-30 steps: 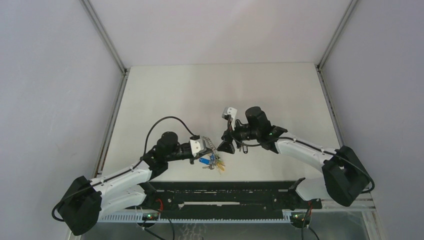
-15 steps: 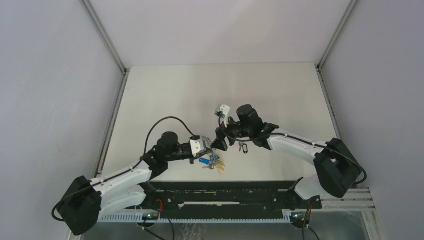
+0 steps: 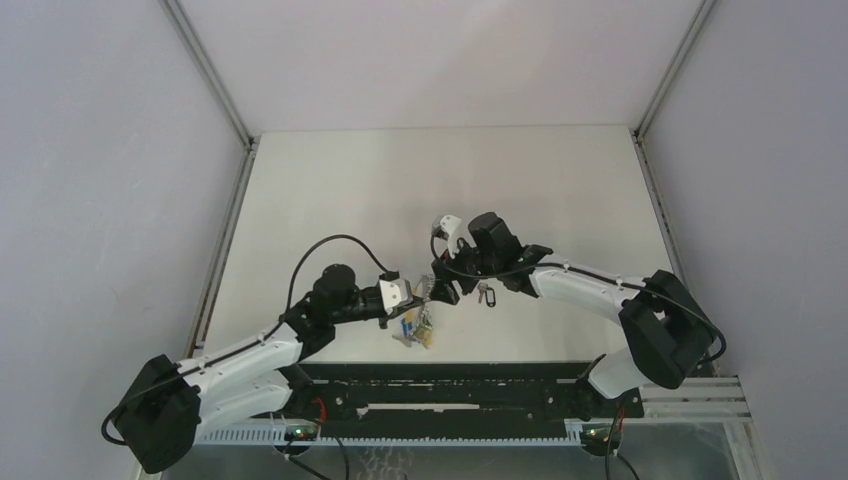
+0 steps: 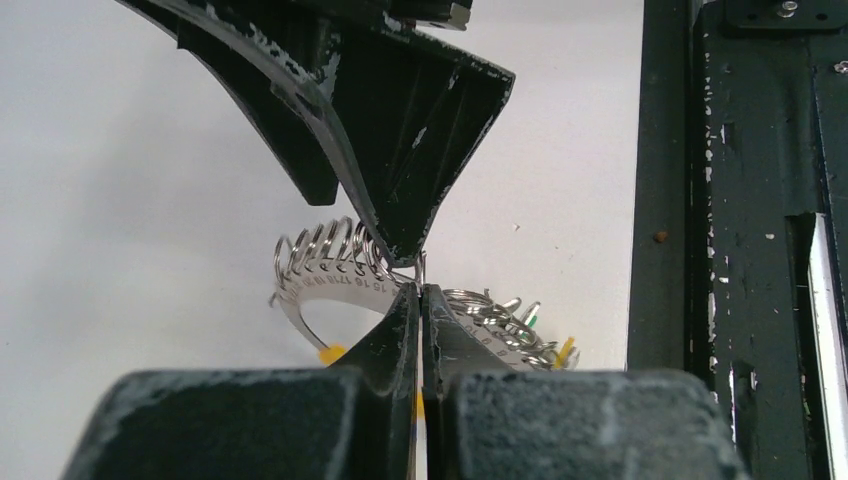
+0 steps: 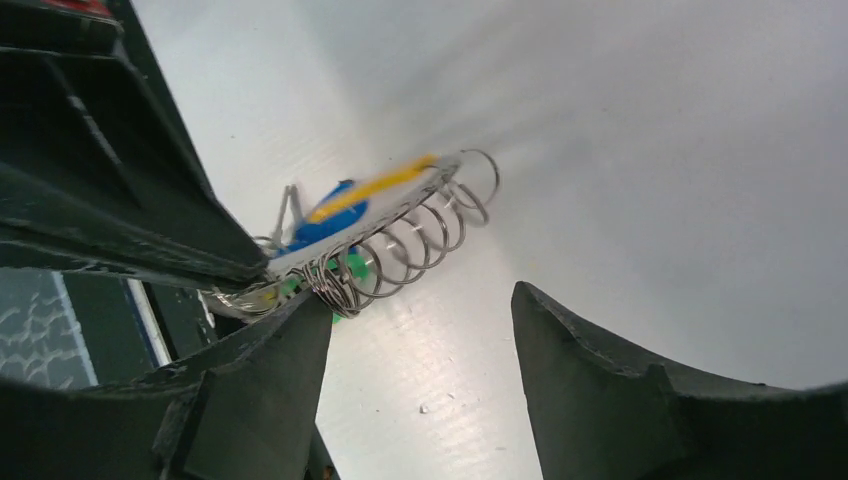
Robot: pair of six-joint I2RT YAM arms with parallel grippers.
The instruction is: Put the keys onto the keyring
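My left gripper (image 3: 412,296) is shut on the keyring (image 3: 420,322), a silvery numbered band with several small wire rings, a yellow-orange band and blue and green tags hanging below. In the left wrist view my left gripper (image 4: 419,292) pinches the metal band of the keyring (image 4: 325,262). My right gripper (image 3: 438,291) is open and empty, right against the left one. In the right wrist view its left finger (image 5: 270,370) touches the wire rings of the keyring (image 5: 400,240). The small black-headed key (image 3: 485,293) lies on the table beside the right wrist.
The black rail (image 3: 450,385) of the arm bases runs along the near edge and shows in the left wrist view (image 4: 740,200). The white tabletop (image 3: 450,180) stretches back to grey walls.
My right gripper has moved down and a little left, up against the left gripper and the keyring. The hanging bunch has shifted a little down and left. The loose key stays on the table.
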